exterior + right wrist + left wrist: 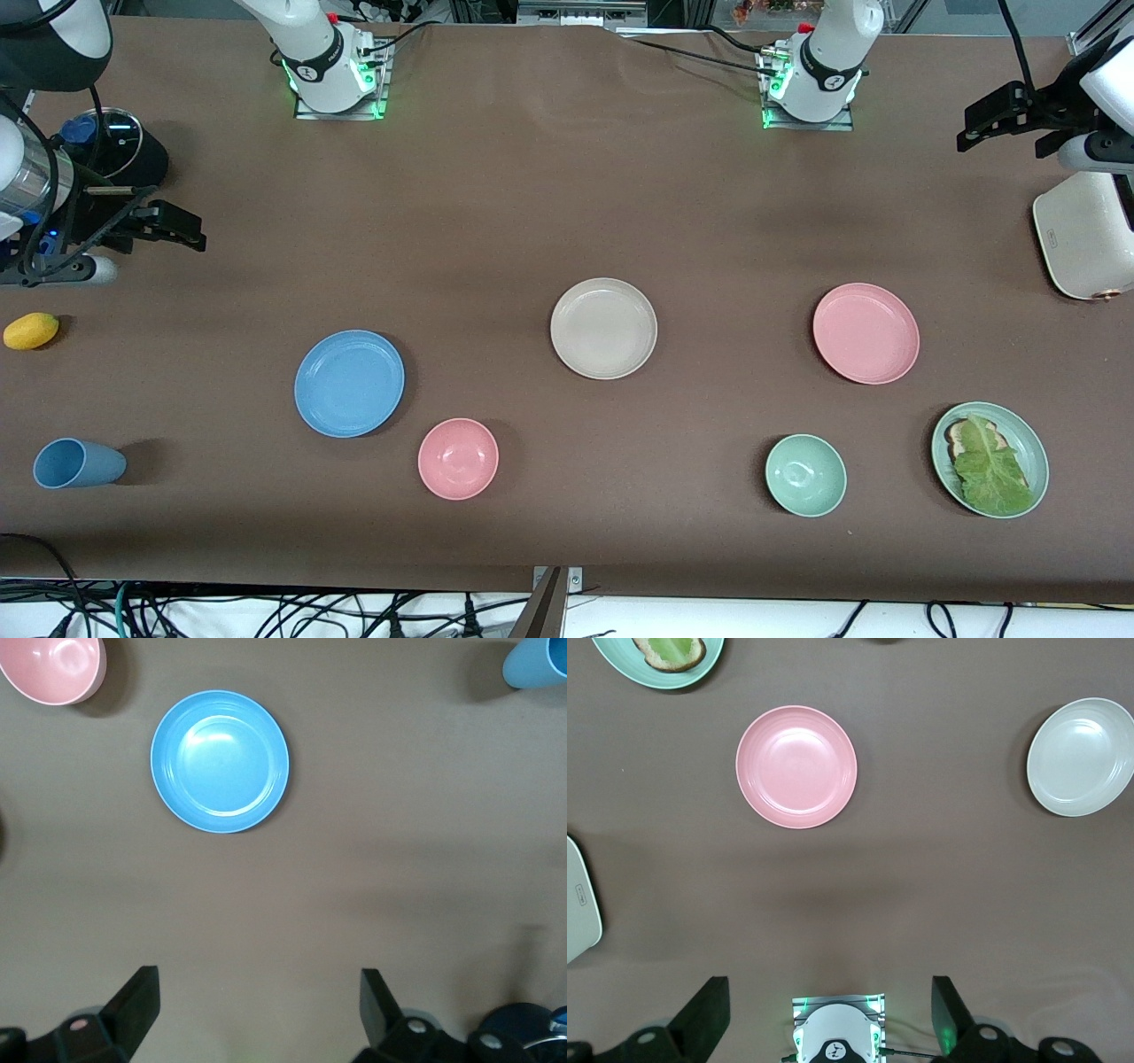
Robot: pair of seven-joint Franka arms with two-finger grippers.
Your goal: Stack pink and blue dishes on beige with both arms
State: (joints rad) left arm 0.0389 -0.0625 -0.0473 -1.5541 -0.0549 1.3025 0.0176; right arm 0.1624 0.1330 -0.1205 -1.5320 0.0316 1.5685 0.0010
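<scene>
Beige plate (pixel 603 328) sits mid-table, empty. Pink plate (pixel 866 333) toward left arm's end, blue plate (pixel 349 383) toward right arm's end; all three apart, nothing stacked. Left gripper (pixel 831 1010) hangs high above table nr cream toaster (pixel 1085 234), jaws wide, empty. Right gripper (pixel 260 1005) likewise wide open, empty, up nr black pot (pixel 115 146). No legible writing; small mark on toaster unreadable. Pink bowl (pixel 458 458) just beside blue plate.

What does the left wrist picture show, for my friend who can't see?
A pink plate lies alone on the brown table, a beige plate lies apart from it, and the left pincer hangs open and empty above.
</scene>
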